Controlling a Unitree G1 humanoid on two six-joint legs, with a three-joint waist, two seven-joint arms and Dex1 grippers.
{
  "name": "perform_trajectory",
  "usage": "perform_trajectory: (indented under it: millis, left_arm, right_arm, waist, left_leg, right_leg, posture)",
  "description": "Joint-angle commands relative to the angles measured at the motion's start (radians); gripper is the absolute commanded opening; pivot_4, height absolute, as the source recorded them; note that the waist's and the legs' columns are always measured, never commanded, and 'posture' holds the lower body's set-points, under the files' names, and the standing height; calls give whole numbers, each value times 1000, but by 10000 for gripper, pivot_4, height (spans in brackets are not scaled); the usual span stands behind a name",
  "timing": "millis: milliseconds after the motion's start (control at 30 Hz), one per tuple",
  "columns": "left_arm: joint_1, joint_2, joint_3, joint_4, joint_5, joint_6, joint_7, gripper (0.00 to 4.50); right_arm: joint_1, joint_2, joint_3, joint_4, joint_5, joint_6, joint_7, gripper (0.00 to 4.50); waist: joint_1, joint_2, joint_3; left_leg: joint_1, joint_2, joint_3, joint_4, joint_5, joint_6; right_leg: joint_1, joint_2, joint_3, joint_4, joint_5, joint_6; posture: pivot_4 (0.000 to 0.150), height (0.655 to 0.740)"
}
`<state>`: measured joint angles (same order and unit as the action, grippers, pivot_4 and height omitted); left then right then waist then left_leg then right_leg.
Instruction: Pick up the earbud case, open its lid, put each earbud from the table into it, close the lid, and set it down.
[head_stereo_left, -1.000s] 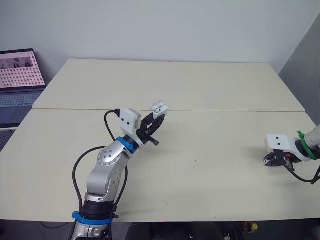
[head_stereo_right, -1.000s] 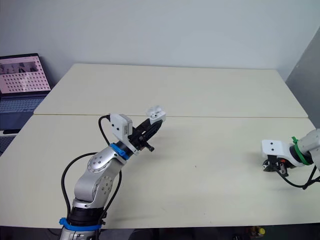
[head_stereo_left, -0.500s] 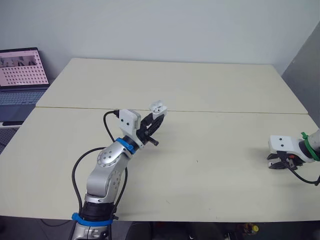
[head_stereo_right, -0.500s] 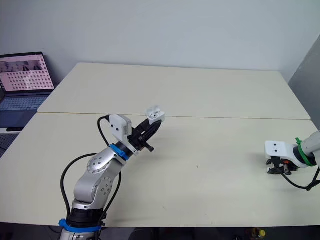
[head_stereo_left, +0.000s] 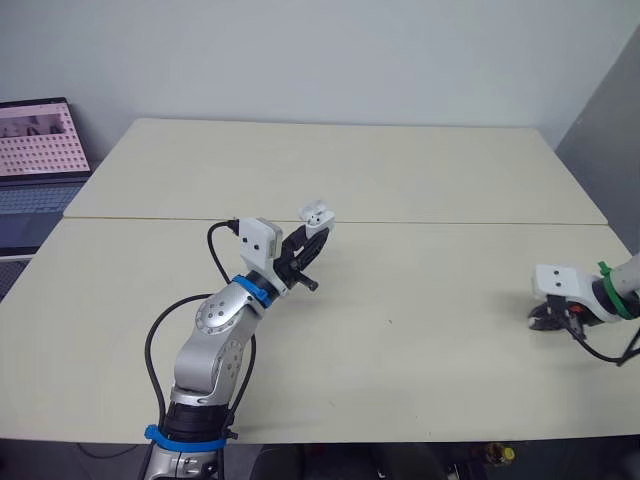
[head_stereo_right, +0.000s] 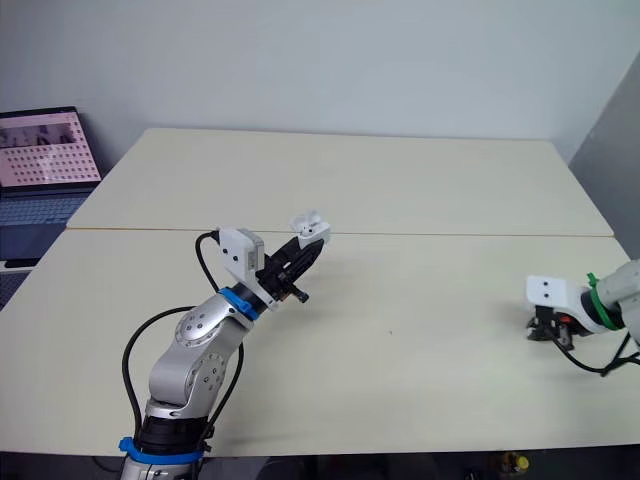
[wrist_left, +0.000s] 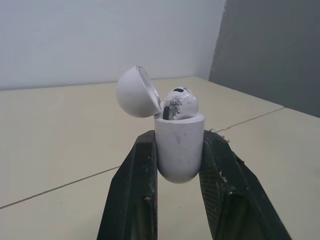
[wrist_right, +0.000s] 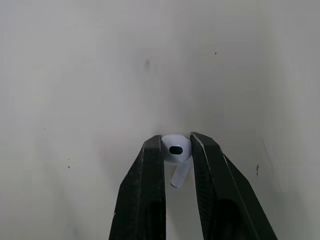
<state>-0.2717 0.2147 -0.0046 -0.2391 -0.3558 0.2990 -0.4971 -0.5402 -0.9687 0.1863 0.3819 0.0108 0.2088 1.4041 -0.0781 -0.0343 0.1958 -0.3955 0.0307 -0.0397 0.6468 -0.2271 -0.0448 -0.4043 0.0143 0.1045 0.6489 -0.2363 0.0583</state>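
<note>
Hardly anything has moved in the last second: both arms sit where they were, and the small shift across the head views comes from the camera.

The left gripper (head_stereo_left: 316, 232) is raised above the tabletop (head_stereo_left: 420, 300), left of centre and near the seam (head_stereo_left: 450, 222) between the two boards. Its fingers (wrist_left: 135, 190) are clamped on the lower body of the white earbud case (wrist_left: 179, 150), one on each side. The case stands roughly upright and its lid (wrist_left: 135, 92) is swung open and tipped back on its hinge. One earbud (wrist_left: 180, 102) is already seated in the case. Its rounded head shows above the rim, with dark smudges on it.

Well apart from this, near the tabletop's right edge, the right gripper (wrist_right: 176, 141) is low over the surface. Its fingers (wrist_right: 150, 190) are drawn narrow around the head of the second earbud (wrist_right: 176, 151), whose short stem hangs between them. Whether that earbud rests on the tabletop or is just clear of it cannot be told.

An open laptop (head_stereo_left: 35, 150) stands beyond the tabletop's far left corner.
</note>
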Motion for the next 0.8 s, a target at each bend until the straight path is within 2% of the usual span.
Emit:
perform_trajectory:
  millis: [33, 133, 233, 333, 500, 800]
  left_arm:
    - [-31, -13, -20, -32, -28, -9, -24, 7559]
    - [-60, -12, -26, -22, -53, 8, -51, 7559]
    - [-89, -8, -16, -18, -97, 41, -67, 7559]
    - [-109, 9, -13, -18, -123, 71, -93, 7559]
    - [-136, 22, -5, -12, -152, 101, -105, 7559]
    - [-154, 28, -13, -12, -159, 113, -116, 7559]
  right_arm:
    - [-127, 239, -164, -271, 304, 405, -182, 3861]
    - [-196, 428, -300, -409, 445, 618, -411, 3861]
    - [-257, 581, -404, -493, 544, 748, -626, 3861]
    - [-280, 678, -450, -566, 611, 817, -755, 3861]
    - [-248, 722, -424, -628, 656, 828, -834, 3861]
    - [-197, 726, -334, -677, 654, 767, -866, 3861]
  waist:
    - [-18, 1, 1]
    - [-4, 7, 4]
    - [22, 7, 4]
    - [29, 7, 4]
    - [28, 7, 4]
    - [20, 7, 4]
  left_leg:
    - [1, 0, 0, 0, 0, 0]
    - [0, -3, -4, -1, 4, -3]
    - [-5, -2, -10, 0, 5, -3]
    - [-6, -3, -10, 0, 5, -3]
    - [-7, -3, -9, -2, 4, -3]
    - [-6, -2, -9, -2, 4, -3]
  right_leg:
    - [-1, 1, 2, 2, 1, -2]
    - [-7, 3, 3, 14, -2, -2]
    - [-8, 2, -5, 13, -2, -3]
    - [-7, 1, -6, 9, -2, -3]
    - [-7, 0, -5, 8, -3, -2]
    - [-8, 1, -6, 9, -3, -3]
  posture:
    - [1500, 7400]
    - [1500, 7400]
    - [1500, 7400]
    - [1500, 7400]
    - [1500, 7400]
    - [1500, 7400]
